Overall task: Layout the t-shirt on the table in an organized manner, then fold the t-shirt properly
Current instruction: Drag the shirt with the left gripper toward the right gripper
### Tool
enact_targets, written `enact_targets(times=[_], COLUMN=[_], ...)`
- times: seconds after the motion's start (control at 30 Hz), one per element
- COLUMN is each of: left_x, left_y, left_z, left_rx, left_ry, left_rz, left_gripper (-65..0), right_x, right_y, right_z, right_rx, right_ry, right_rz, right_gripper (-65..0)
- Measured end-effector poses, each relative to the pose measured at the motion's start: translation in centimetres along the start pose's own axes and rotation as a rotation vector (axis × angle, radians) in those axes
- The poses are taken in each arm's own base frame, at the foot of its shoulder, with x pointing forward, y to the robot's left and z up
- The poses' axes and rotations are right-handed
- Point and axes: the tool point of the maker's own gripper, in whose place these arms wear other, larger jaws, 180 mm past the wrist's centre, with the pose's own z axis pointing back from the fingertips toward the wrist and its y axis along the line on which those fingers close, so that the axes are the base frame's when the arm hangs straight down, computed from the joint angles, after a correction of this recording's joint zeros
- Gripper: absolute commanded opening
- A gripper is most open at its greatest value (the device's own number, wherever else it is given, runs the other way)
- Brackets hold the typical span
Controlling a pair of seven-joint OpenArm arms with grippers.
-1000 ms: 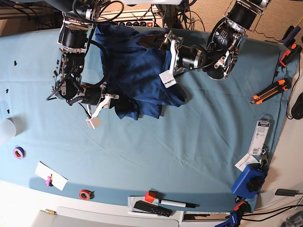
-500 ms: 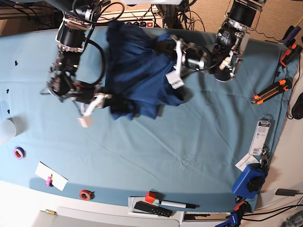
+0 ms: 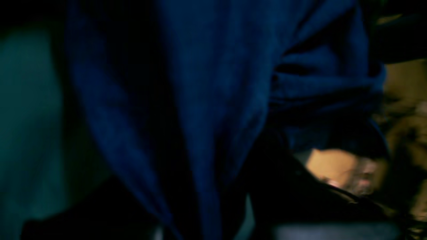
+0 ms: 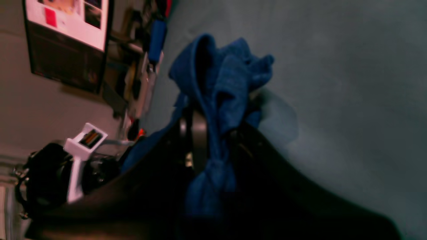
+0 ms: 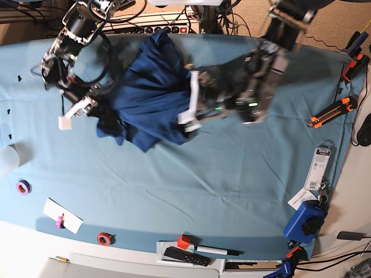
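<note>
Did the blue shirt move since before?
Yes. The t-shirt slid toward the base view's left, farther from the orange cutter lying at the table's right end.

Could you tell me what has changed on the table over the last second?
Both arms swung toward the base view's left, dragging the t-shirt that way; the left gripper closed on its right side. The right gripper stayed clamped on fabric. The tape rolls, marker and table clutter stayed put.

The t-shirt (image 5: 148, 95) is dark navy-blue — faintly heathered — on the table (image 5: 232, 168), covered in plain light teal.
</note>
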Motion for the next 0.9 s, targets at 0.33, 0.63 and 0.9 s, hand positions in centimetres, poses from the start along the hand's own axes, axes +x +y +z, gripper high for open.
enact_targets(times=[0.33,0.63,0.9], left_x=[5.8,9.0,9.0], left_y=[-3.3,-3.9,-4.7], left_z=[-4.4,-7.1,-8.0], left_rx=[0.004,-0.06,-0.081], left_ry=[0.026,0.006,0.016], left_rz=[-0.22,-0.217,-0.271], left_gripper=[-65.0,-65.0,-65.0], right_x=[2.6,2.2,1.9], right_y=[-3.4,-3.7,-4.3], right_z=[9.3,16.5,19.4], right_rx=[-0.15,-0.326,-0.387], right_ry=[-0.271,-0.329,-0.388], right_rz=[-0.063,0.002,-0.016], right_gripper=[-65.0,-65.0,-65.0])
